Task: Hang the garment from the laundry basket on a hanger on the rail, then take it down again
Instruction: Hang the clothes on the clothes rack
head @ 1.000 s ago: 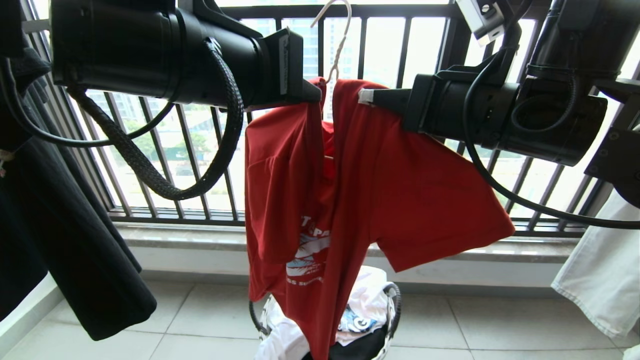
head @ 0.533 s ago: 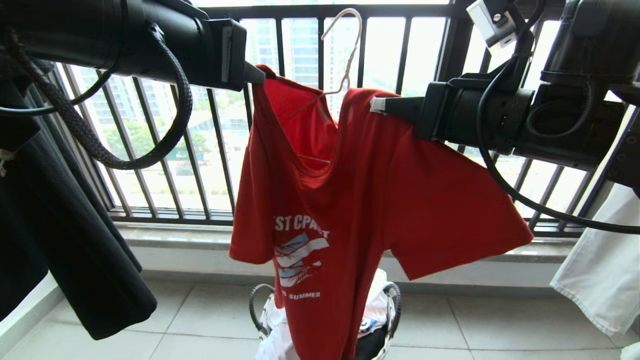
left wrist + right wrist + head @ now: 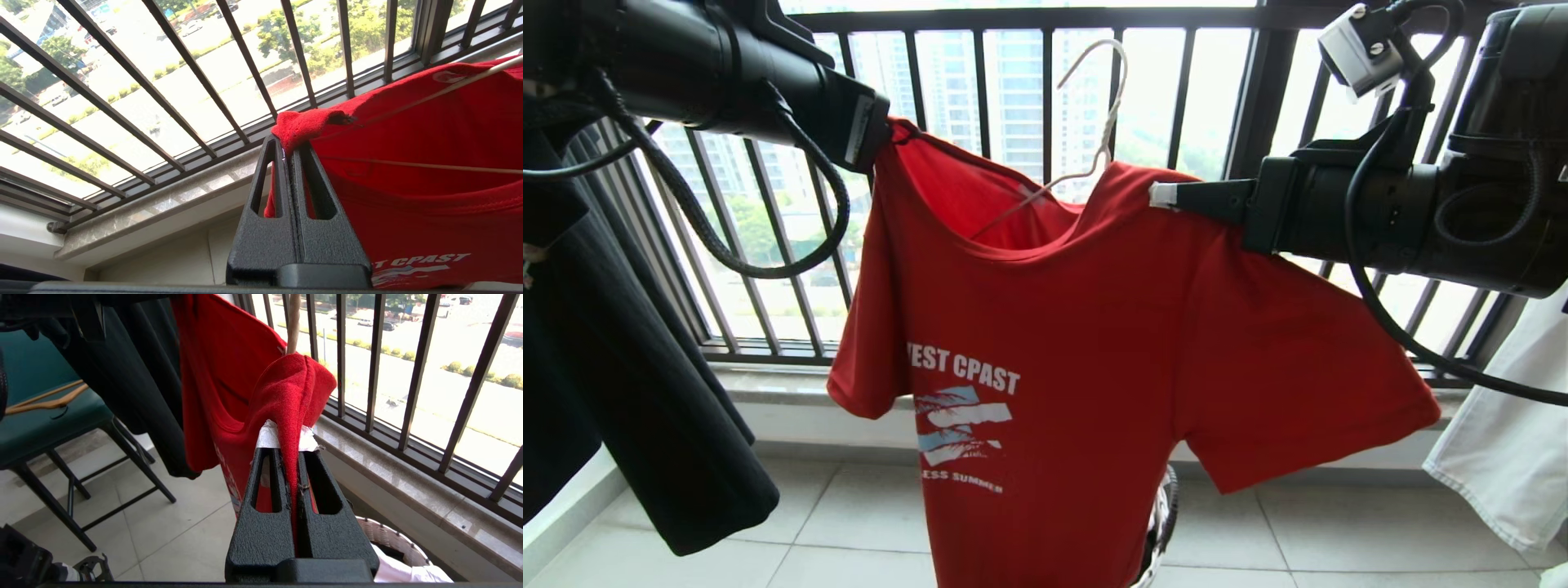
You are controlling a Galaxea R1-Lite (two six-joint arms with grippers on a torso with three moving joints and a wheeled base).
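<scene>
A red T-shirt [image 3: 1094,359] hangs spread across the centre of the head view, stretched between two black robot arms in front of a dark barred window [image 3: 1013,82]. The left gripper [image 3: 882,140], at upper left, is clamped on one shoulder of the shirt; the right gripper [image 3: 1164,194], right of centre, is clamped on the other, its taped fingertips [image 3: 286,439] pinching a fold of red cloth. A thin cream-white hanger [image 3: 1094,114] sits inside the neck opening, its hook standing free above the collar against the bright glass, caught on nothing in view. Its wire arms run under the fabric in the left wrist view. The rail itself does not appear in any view. At the bottom edge, the laundry basket [image 3: 1164,514] peeks out from behind the shirt's hem, and its woven rim shows again low in the right wrist view, with white clothes [image 3: 404,571] inside. A black shirt [image 3: 645,392] hangs at far left, a white garment [image 3: 1503,457] at far right.

The risk from here looks plain: the hanger seems held only by the taut cloth around it. Should either grip slacken or the arms drift together, the shirt would likely sag and the hanger could tip or slip out through the neck before its hook reaches anything.
</scene>
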